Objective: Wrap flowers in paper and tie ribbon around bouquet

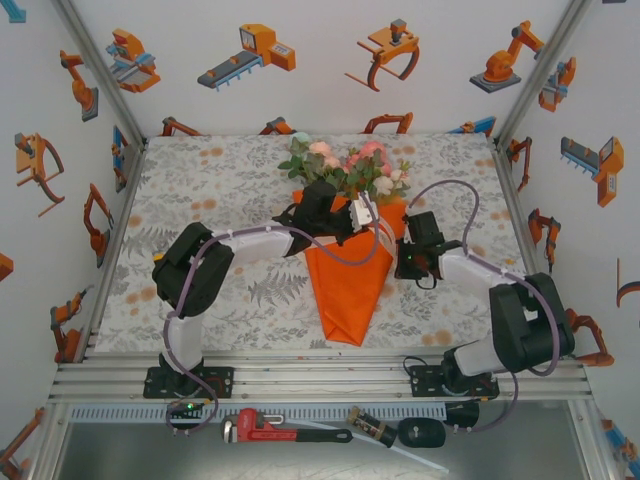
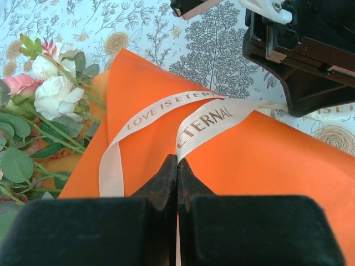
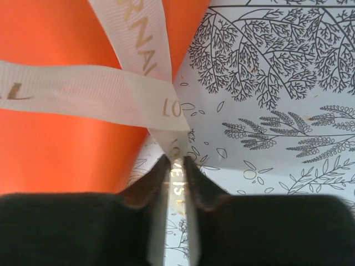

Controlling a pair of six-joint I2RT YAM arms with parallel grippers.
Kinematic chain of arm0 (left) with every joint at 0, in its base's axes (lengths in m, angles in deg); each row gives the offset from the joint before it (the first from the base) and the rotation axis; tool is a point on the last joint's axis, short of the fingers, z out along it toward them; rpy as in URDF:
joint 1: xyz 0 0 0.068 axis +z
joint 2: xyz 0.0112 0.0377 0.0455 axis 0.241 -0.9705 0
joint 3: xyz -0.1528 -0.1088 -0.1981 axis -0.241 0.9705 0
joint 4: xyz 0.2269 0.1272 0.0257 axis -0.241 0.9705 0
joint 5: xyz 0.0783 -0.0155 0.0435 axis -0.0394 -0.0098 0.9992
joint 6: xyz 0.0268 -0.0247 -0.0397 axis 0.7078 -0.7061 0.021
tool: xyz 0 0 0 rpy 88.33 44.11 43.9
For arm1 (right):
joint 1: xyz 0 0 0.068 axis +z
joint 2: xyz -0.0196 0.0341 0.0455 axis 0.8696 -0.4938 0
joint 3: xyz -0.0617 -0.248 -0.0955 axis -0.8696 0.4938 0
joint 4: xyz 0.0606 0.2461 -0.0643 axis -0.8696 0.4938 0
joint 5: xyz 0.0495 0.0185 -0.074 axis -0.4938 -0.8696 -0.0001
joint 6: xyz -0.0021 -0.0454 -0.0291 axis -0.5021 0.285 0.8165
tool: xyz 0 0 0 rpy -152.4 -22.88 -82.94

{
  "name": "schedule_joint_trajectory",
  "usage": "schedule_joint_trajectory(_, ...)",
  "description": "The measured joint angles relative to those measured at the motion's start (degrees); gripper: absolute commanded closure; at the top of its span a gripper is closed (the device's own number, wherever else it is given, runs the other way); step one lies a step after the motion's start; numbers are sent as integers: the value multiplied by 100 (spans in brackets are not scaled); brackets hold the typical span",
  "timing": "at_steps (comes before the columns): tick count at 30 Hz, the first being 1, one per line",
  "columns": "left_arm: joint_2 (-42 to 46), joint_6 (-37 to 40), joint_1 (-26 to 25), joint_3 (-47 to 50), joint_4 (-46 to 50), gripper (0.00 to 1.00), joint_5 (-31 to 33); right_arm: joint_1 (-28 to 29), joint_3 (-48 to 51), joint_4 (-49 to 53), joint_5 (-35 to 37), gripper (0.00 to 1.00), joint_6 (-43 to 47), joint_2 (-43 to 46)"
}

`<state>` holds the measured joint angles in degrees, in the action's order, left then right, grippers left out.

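Lying flat on the surface (image 1: 215,300), which is covered by a pale cloth printed with grey and orange foliage, the bouquet (image 1: 348,285) is a tapered cone of bright orange paper (image 2: 266,166). It is topped by artificial pink, cream and pale blue flowers (image 1: 345,165) with green leaves. The blooms point toward the far wall and the cone's tip toward the arm bases. Across the cone's wide upper part, just below the blooms, runs the long narrow cream-white satin ribbon (image 2: 166,109), lettered "LOVE IS ETERNAL" in gold. One lettered strand slants over the paper toward the cone's right edge, and a second strand overlaps it on top of the paper. The left fingers (image 2: 163,185), black and wedge-shaped, sit over the middle of the cone and are pressed together on the end of that second strand. The right fingers (image 3: 205,185) sit just beside the cone's right edge, above the printed cloth. They are closing on the ribbon, which rises from between their tips to where two strands cross at the paper's border. Beyond the cone's tip, past the aluminium rail (image 1: 320,368) that carries the arm bases, lies a red pipe wrench (image 1: 270,428).
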<state>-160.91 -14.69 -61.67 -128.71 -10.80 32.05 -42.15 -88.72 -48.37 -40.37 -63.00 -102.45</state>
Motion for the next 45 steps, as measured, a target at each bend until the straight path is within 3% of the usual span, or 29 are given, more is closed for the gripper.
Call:
schedule_joint_trajectory(7,0,-168,26,4,-42,88,225,57,96,240,-442,100,52,1484)
schedule_joint_trajectory(10,0,-243,26,15,-70,72,293,68,238,249,-522,100,2,2402)
schedule_joint_trajectory(12,0,-323,26,94,-216,51,310,70,387,236,-507,100,-52,3056)
schedule_joint_trajectory(14,2,-470,37,234,-442,37,343,70,507,186,-415,100,-81,3539)
schedule_joint_trajectory(17,22,-813,63,549,-828,30,455,74,608,22,-278,100,-109,3976)
schedule_joint_trajectory(21,326,-1941,186,903,-754,37,975,74,708,-249,-184,100,-142,4089)
schedule_joint_trajectory(29,1847,-5563,1086,977,1104,47,3386,74,997,-546,-33,100,-203,4068)
schedule_joint_trajectory(32,1978,-6605,1659,1132,1661,58,3683,74,997,-658,-33,100,-208,3965)
schedule_joint_trajectory(34,1836,-7261,2039,1150,2140,58,3711,74,997,-697,-35,100,-208,3893)
schedule_joint_trajectory(37,1523,-7868,2308,1141,2684,57,3773,74,997,-741,-37,100,-210,3856)
schedule_joint_trajectory(45,682,-8430,1945,262,3952,54,3880,74,997,-758,-35,100,-249,3862)
